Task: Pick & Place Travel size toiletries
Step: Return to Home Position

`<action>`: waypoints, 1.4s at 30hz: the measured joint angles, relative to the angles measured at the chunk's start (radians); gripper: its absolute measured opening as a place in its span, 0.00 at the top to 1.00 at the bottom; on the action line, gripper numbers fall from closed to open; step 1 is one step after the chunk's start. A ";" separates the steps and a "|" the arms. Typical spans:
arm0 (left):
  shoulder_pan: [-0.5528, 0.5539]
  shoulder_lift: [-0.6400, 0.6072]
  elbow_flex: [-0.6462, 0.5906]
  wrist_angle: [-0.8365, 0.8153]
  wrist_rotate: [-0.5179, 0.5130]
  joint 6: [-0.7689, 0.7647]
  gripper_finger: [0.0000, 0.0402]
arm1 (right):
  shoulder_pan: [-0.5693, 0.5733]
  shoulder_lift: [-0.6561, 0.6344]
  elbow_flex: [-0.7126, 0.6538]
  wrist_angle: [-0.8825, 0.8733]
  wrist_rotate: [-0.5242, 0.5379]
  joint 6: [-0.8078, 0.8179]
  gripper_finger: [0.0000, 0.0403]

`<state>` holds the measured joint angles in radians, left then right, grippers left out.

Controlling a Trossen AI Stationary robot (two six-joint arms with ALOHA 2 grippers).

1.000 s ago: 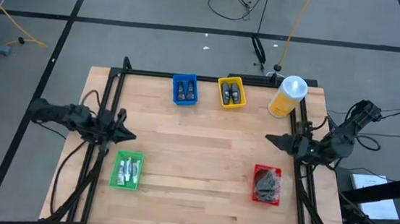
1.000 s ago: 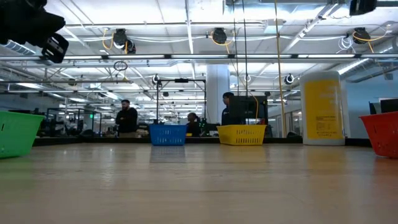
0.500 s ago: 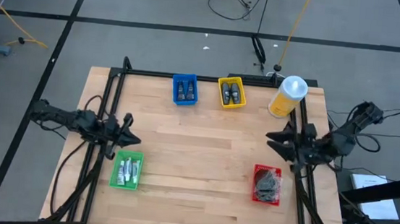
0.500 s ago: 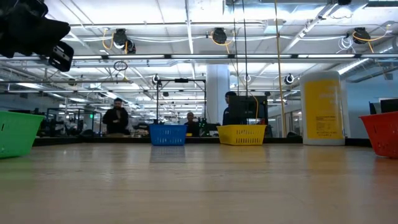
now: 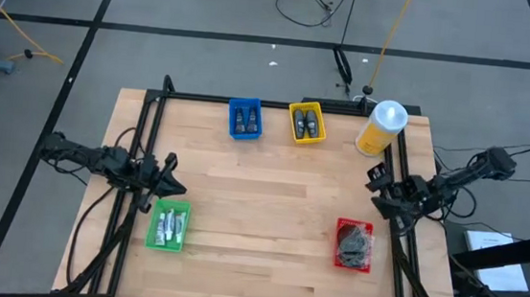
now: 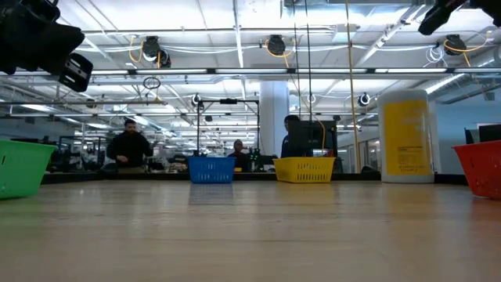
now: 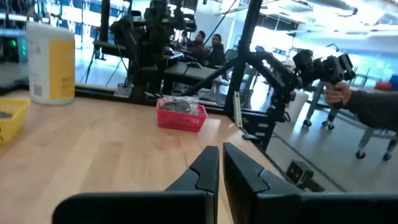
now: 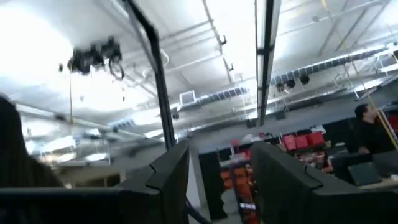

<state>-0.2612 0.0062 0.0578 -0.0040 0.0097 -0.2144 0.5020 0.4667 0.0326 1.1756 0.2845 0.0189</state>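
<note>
The toiletries are all binned: pale tubes [image 5: 170, 225] in the green bin [image 5: 151, 225] near left, dark tubes [image 5: 244, 121] in the far blue bin [image 5: 232, 119], dark items [image 5: 307, 124] in the far yellow bin [image 5: 292, 122], black pieces [image 5: 356, 241] in the red bin [image 5: 338, 243] near right. I see nothing loose on the table [image 5: 269, 207], so I judge the sorting done. My left gripper [image 5: 172, 173] hangs at the left edge, fingers nearly together and empty. My right gripper [image 5: 375, 187] is at the right edge, spread and empty.

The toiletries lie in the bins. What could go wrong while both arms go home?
1. The right gripper, fingers open, hangs between the bottle and the red bin; a wide swing might tip the bottle.
2. The left gripper is near the green bin; if it dips, it might shove the bin.
Both hang high in the low view, so either risk seems small.
</note>
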 joint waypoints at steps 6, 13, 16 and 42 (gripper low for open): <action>0.000 0.000 0.000 0.006 -0.002 0.113 0.95 | -0.047 -0.006 -0.002 -0.101 -0.029 -0.001 0.59; 0.000 0.000 0.000 -0.009 -0.010 0.194 0.95 | -0.109 -0.039 -0.016 -0.240 -0.023 -0.099 0.59; 0.000 0.000 0.000 -0.015 -0.011 0.213 0.95 | -0.138 -0.061 -0.016 -0.287 0.013 -0.094 0.60; 0.000 0.000 0.000 -0.052 -0.012 0.210 0.95 | -0.208 -0.159 -0.018 -0.343 0.370 -0.242 0.58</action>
<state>-0.2615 0.0063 0.0578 -0.0559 -0.0021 -0.0048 0.2939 0.3077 0.0147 0.8326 0.6548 -0.2230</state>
